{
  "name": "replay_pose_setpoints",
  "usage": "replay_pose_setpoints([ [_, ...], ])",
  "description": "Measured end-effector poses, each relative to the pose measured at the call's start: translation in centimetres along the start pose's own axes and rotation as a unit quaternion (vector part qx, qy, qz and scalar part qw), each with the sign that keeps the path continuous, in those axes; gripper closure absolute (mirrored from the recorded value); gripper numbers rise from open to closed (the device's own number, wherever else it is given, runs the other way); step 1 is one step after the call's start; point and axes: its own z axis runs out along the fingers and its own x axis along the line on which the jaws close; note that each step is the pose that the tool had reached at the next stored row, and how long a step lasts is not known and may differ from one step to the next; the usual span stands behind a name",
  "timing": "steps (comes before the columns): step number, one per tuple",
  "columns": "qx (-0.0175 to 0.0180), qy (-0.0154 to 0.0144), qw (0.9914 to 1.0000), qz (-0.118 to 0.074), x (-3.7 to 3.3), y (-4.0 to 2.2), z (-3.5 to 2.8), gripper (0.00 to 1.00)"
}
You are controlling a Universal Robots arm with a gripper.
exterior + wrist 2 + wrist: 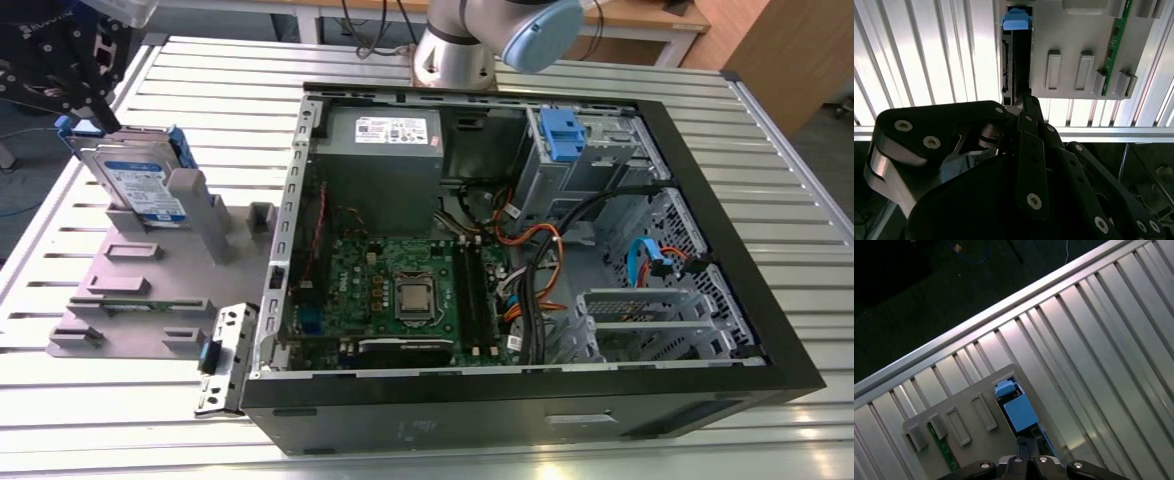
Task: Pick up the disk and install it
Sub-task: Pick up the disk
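1. Aluminium slats make up your bench [801, 200], which carries everything in the scene.
2. You see a black computer case [534, 410] lying open on its side, towards the exterior view's right. Its green motherboard [400, 290] faces up, and a blue latch [558, 130] sits in the bay at its far corner.
3. The arm's silver base [454, 55] stands on the bench just behind the case.
4. A grey holder plate [134, 300] lies flat on the bench, just beside the case on the exterior view's left.
5. Your black end effector [91, 118] is at the far end of that plate, right at the upper, blue-framed end of the disk. Both wrist views show it [1024, 100] [1023, 447] against the disk's near end. You cannot tell whether it is spread, pressed together or pinching the carrier.
6. The disk [140, 185] stands tilted on edge in a slot of the holder plate, outside the case, with its blue-and-white label showing. The second wrist view shows it edge-on [1014, 65].
7. A thin green circuit strip [1116, 45] stands in another slot of the plate, well apart from the disk.
8. The disk's blue end tab [1016, 21] is at the end nearest the end effector.
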Motion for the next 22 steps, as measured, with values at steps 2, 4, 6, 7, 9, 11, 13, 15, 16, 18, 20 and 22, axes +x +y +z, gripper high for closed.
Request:
replay_pose_setpoints([
  [2,0.0,0.0,1.0,0.0,0.0,0.0,0.0,0.89],
  [4,0.0,0.0,1.0,-0.001,0.0,0.0,0.0,0.89],
  [6,0.0,0.0,1.0,-0.001,0.0,0.0,0.0,0.89],
  [7,0.0,0.0,1.0,-0.001,0.0,0.0,0.0,0.89],
  [9,0.0,0.0,1.0,-0.001,0.0,0.0,0.0,0.89],
  [11,0.0,0.0,1.0,-0.001,0.0,0.0,0.0,0.89],
  [13,0.0,0.0,1.0,-0.001,0.0,0.0,0.0,0.89],
  [15,0.0,0.0,1.0,-0.001,0.0,0.0,0.0,0.89],
  [16,-0.0001,0.0002,0.99999,-0.003,0.0,0.0,0.0,0.89],
  [18,-0.0004,0.0006,0.99987,-0.016,0.0,0.0,0.01,0.89],
  [20,-0.0008,0.0015,0.99946,-0.033,0.0,0.0,0.01,0.89],
  [22,-0.0013,0.0023,0.99867,-0.052,0.0,0.0,0.02,0.89],
])
